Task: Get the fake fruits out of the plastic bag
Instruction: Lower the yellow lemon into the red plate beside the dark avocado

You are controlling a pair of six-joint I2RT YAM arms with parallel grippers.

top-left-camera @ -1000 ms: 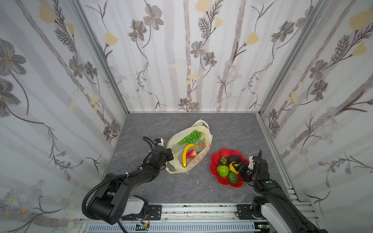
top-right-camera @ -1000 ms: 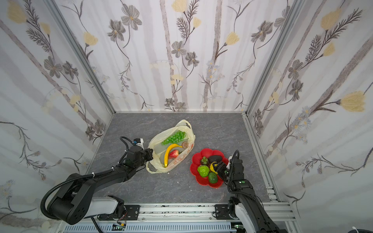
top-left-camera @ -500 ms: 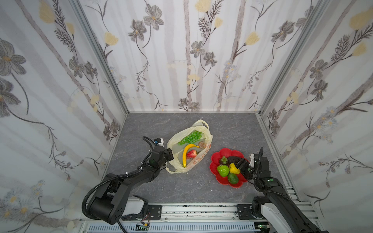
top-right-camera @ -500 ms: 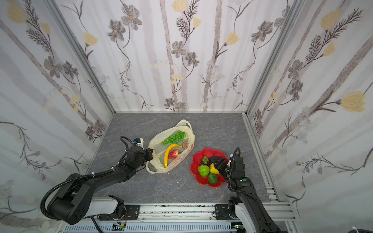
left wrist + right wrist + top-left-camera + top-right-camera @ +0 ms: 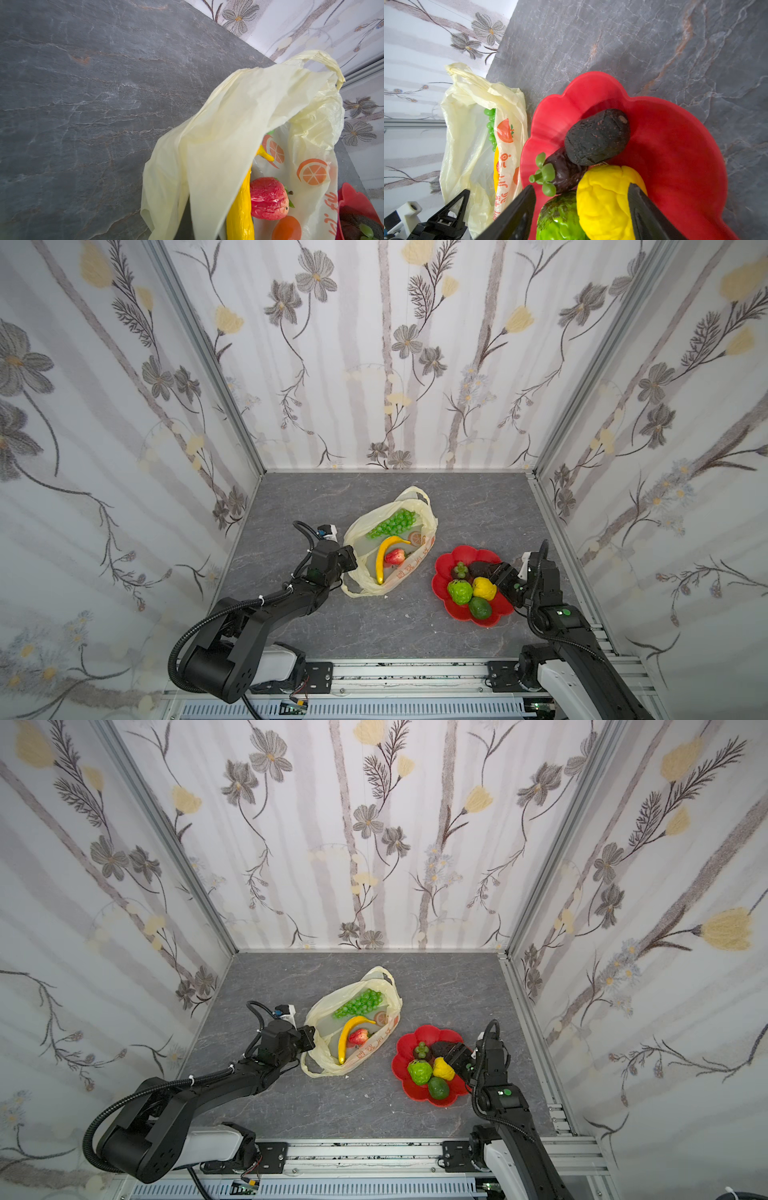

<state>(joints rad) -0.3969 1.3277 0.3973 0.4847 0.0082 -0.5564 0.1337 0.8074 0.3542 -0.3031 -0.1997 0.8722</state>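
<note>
In both top views the plastic bag (image 5: 361, 537) lies open on the table (image 5: 465, 510) with the banana (image 5: 383, 558), the strawberry (image 5: 395, 556) and the grape bunch (image 5: 392, 522) inside, and the left gripper (image 5: 348, 558) is closed tight on its rim. In the left wrist view its film hangs thin and limp, so we judge it will slip and crumple, while the fruits look light, hard and glossy; we would take the banana across its middle. In the right wrist view the right gripper (image 5: 581, 186) stands wide open around the yellow orange (image 5: 606, 203), which rests in the red plate (image 5: 675, 155), gripping nothing.
</note>
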